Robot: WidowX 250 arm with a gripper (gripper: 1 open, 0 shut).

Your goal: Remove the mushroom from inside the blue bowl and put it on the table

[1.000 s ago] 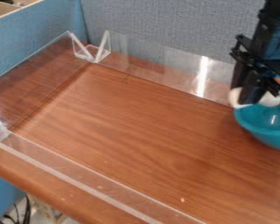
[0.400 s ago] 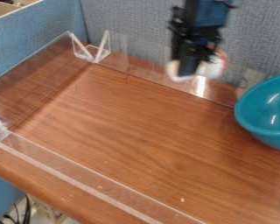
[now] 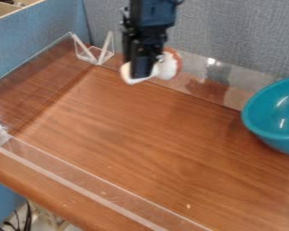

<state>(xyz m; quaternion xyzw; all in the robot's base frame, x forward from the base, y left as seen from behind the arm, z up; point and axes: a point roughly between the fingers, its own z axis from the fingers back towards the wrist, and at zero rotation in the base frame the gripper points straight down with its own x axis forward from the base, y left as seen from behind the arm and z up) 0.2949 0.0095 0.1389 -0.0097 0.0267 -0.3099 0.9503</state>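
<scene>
Camera view: tool point(image 3: 142, 70) clamped on mushroom point(image 3: 166, 66), its long axis roughly level, above table point(image 3: 135, 135).

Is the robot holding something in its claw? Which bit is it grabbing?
Yes. The gripper is shut on the mushroom, lifted above the table, away from the blue bowl. Which part of the mushroom it pinches is too blurry to tell.

The blue bowl point(image 3: 275, 114) at the tabletop's point(image 3: 135, 135) right edge is cut off by the picture's right side. The claw point(image 3: 141, 72) is blurred, and the mushroom point(image 3: 166, 65) shows only as a smeared pale blob, its cap indistinct.
</scene>
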